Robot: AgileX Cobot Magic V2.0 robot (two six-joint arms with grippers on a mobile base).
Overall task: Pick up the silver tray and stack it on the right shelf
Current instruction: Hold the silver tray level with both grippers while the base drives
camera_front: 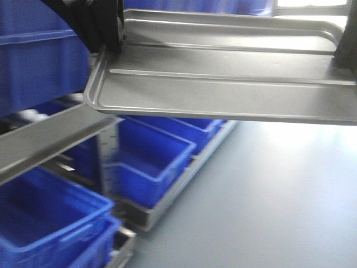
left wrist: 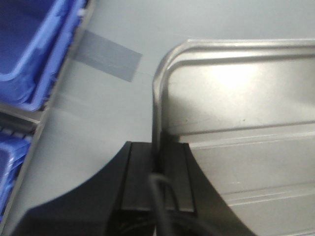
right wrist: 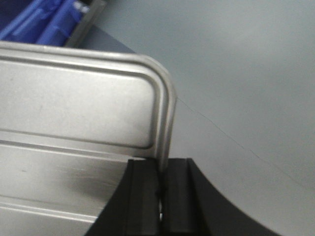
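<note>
Left pincer (left wrist: 157, 164), right pincer (right wrist: 161, 174) — clamping silver tray (camera_front: 223, 84)

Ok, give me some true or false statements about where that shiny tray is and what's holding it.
1. The shiny aluminium rectangular tray is held in the air above the grey floor. True.
2. Only one gripper holds the tray. False: the left gripper and the right gripper each clamp the rim at opposite short ends.
3. A blue bin sits inside the tray. False: nothing sits in it; its floor shows only two long raised ribs.
4. In the front view, blue plastic bins sit below and to the left of the tray. True.
</note>
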